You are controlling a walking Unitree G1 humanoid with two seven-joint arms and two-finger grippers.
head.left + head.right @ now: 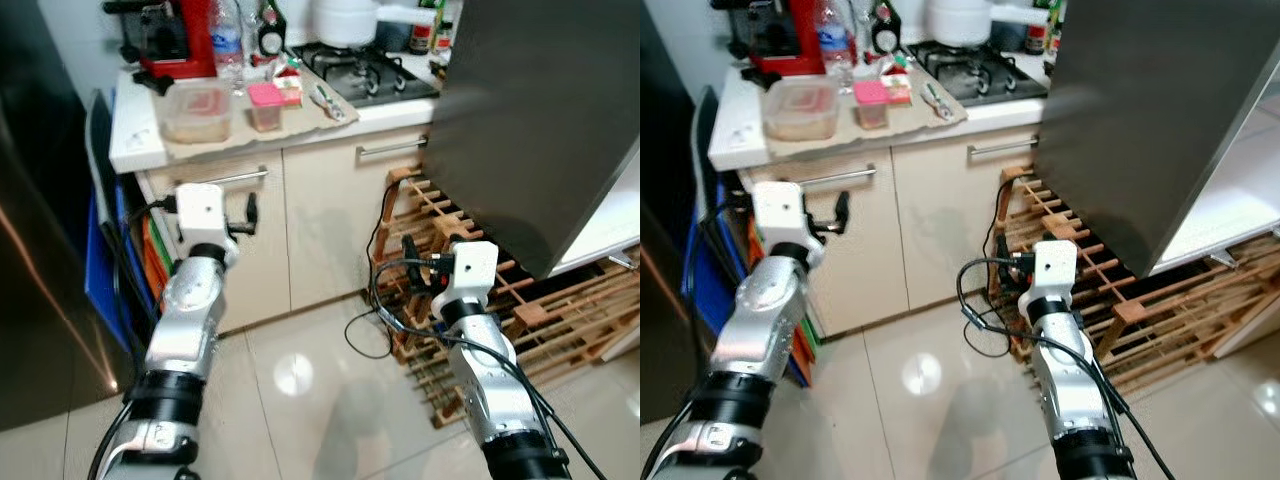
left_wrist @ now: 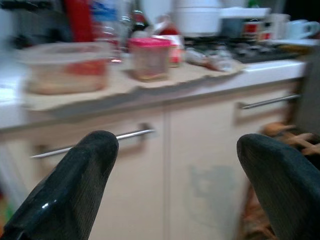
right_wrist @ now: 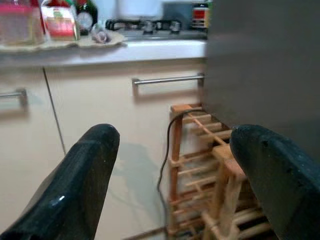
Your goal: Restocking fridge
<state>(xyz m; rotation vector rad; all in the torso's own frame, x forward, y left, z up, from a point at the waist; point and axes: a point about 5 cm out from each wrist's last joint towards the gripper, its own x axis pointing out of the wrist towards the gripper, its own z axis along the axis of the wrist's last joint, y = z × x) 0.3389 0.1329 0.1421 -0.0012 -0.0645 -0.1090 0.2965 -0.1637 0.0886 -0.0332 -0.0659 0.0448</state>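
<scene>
While open fridge door [image 1: 540, 120] looms right, wooden rack [image 1: 470, 290] beneath.

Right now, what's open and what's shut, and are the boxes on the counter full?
Left gripper: open, holding nothing.
Right gripper: open, holding nothing.
Fridge door: swung open.
Cabinet doors: shut.
Big clear container: lid on, food inside.
Pink-lidded tub: lid on.
Water bottle: upright.
</scene>
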